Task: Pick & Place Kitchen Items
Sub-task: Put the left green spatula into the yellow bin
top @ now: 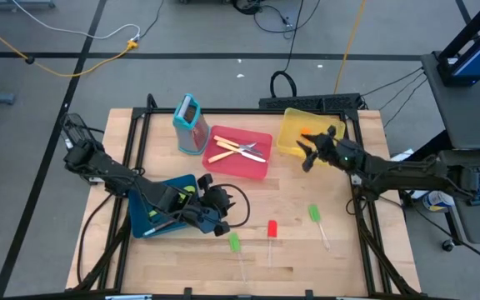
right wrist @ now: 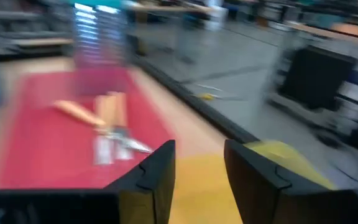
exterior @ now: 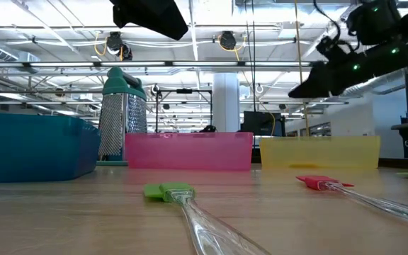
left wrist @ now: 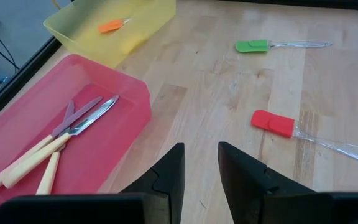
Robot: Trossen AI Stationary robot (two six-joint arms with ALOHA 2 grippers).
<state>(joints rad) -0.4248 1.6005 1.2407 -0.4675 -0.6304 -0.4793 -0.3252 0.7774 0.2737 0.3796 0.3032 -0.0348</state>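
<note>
Three spatulas with clear handles lie flat on the wooden table: a green one [top: 234,243], a red one [top: 272,229] and another green one [top: 314,215]. An orange piece [top: 307,131] lies in the yellow tray [top: 290,142]. Cream-handled knives [left wrist: 61,140] lie in the red tray [top: 261,167]. My left gripper [top: 221,208] hovers open beside the blue tray [top: 144,221], with nothing between its fingers [left wrist: 166,171]. My right gripper [top: 307,154] hangs open above the yellow tray's near edge, also holding nothing.
An upright teal box grater [top: 190,123] stands at the far side, left of the red tray. A black cable [top: 238,207] loops by the left gripper. Bare wood lies around the spatulas toward the near edge.
</note>
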